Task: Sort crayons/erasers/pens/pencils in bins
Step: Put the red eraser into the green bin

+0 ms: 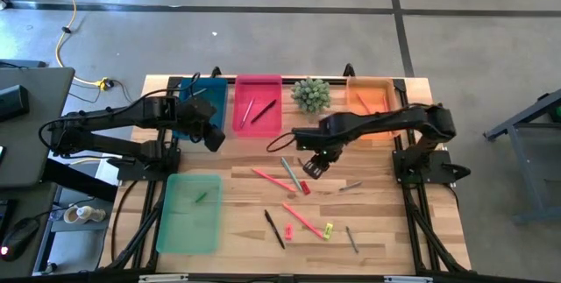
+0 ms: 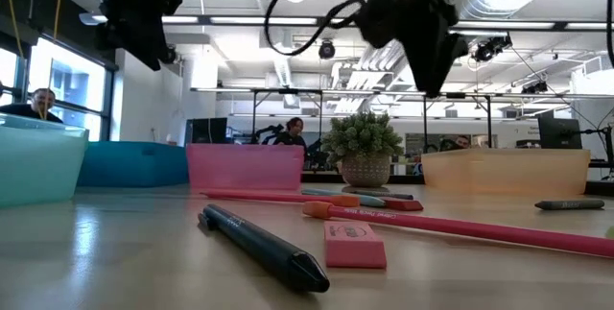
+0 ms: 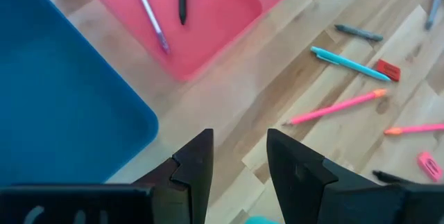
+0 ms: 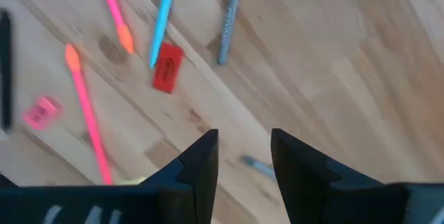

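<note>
My left gripper (image 1: 213, 137) hangs open above bare wood between the teal-blue bin (image 1: 203, 99) and the pink bin (image 1: 257, 103), with nothing between its fingers (image 3: 198, 165). My right gripper (image 1: 311, 169) points down, open and holding nothing, over the middle of the table. A red eraser (image 4: 167, 66), a cyan pen (image 4: 164, 16) and a grey crayon (image 4: 231, 23) lie flat on the wood near it. A pink eraser (image 2: 354, 244), a yellow eraser (image 1: 329, 229), a black pen (image 2: 264, 245) and pink sticks (image 1: 302, 220) lie nearer the front edge.
The pink bin holds two pens (image 3: 147, 9). The orange bin (image 1: 368, 97) and a potted plant (image 1: 311, 95) stand at the far edge. The pale-green bin (image 1: 190, 211), at the near left, holds a small green piece (image 1: 202, 197). Grey crayons (image 1: 351, 239) lie to the right.
</note>
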`<action>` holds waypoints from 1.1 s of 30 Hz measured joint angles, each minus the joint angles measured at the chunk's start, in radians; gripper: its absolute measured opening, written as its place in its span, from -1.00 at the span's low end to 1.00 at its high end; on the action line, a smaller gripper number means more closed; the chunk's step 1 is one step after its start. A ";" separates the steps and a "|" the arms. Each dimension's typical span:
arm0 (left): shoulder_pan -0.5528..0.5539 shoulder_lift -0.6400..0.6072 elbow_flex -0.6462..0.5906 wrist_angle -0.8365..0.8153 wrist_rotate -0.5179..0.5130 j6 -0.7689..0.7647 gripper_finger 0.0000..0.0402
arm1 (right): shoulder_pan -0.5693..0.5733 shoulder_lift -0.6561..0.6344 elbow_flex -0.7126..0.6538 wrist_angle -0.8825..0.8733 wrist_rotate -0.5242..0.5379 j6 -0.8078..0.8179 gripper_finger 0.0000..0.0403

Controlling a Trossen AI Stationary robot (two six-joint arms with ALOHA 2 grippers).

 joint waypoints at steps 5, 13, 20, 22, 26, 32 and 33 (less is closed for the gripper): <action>0.000 0.000 0.000 0.004 -0.010 0.000 -0.39 | 0.050 -0.031 -0.040 0.092 0.099 0.227 -0.39; 0.000 0.001 0.000 0.004 -0.011 0.000 -0.39 | 0.108 -0.018 -0.058 0.234 0.143 0.311 -0.39; 0.000 0.001 0.000 0.004 -0.010 0.007 -0.39 | 0.140 -0.016 -0.058 0.230 0.235 0.457 -0.37; 0.000 0.001 0.000 0.004 -0.013 0.030 -0.39 | 0.150 -0.016 -0.058 0.230 0.235 0.479 -0.35; 0.000 0.001 0.000 0.004 -0.027 0.044 -0.39 | 0.166 0.007 -0.058 0.236 0.235 0.495 -0.29; 0.000 0.001 0.000 0.004 -0.027 0.043 -0.39 | 0.178 0.057 -0.058 0.287 0.204 0.465 -0.19; 0.000 0.001 0.000 0.004 -0.026 0.043 -0.39 | 0.178 0.061 -0.058 0.288 0.201 0.460 -0.18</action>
